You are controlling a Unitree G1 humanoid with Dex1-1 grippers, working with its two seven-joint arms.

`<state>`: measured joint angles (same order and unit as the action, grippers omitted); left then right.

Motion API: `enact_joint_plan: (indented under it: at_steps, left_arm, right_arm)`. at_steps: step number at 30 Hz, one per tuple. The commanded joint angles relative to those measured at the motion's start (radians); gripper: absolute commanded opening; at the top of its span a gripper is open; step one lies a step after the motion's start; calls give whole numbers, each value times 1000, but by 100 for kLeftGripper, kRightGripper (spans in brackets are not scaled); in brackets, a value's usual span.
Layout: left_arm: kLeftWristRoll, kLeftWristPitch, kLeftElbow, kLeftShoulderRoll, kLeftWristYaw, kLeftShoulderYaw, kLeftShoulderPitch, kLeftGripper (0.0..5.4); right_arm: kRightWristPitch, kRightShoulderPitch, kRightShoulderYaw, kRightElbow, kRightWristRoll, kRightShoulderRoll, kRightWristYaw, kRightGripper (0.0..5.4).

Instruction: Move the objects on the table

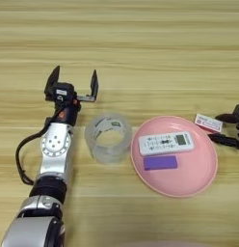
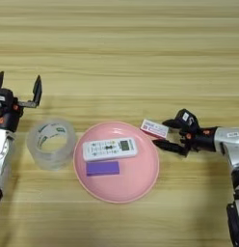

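- Two task objects show: the slim white remote control with small buttons and a dark screen point(image 2: 110, 148) lies flat inside the round pink plate point(image 2: 140, 185), just above a flat purple block point(image 2: 102, 168).
- The small flat white box with a red edge point(image 2: 154, 128) rests at the plate's far right rim, apparently on the wood; whether it touches the rim is unclear.
- The right gripper point(image 2: 165, 134) reaches in from the right, its black fingers spread, one on either side of the box's end, not visibly closed on it.
- The left gripper point(image 1: 73, 83) is parked well apart, beyond a clear tape roll point(image 1: 108, 137), fingers wide apart and empty.
- By my reading, the remote looks placed; the box seems either about to be grasped or just let go.
- The light wood-grain tabletop with horizontal plank lines point(image 1: 140, 43) fills both views; nothing of the room shows.
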<state>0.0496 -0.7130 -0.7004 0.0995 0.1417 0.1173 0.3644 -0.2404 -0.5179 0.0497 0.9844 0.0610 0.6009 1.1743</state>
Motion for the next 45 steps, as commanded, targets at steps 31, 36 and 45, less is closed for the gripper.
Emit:
enact_joint_plan:
  at_steps: [31, 36, 45]
  left_arm:
    - [17, -12, -26, 0, 10, 3, 14, 540]
    - [17, -14, -33, 0, 11, 4, 17, 540]
    - [16, -16, -42, 2, 14, 6, 23, 540]
  right_arm:
    - [37, 13, -102, -272, 124, 27, 68, 210]
    - [107, 121, -77, -570, 168, 27, 70, 210]
    - [214, 309, -15, -970, 223, 69, 102, 210]
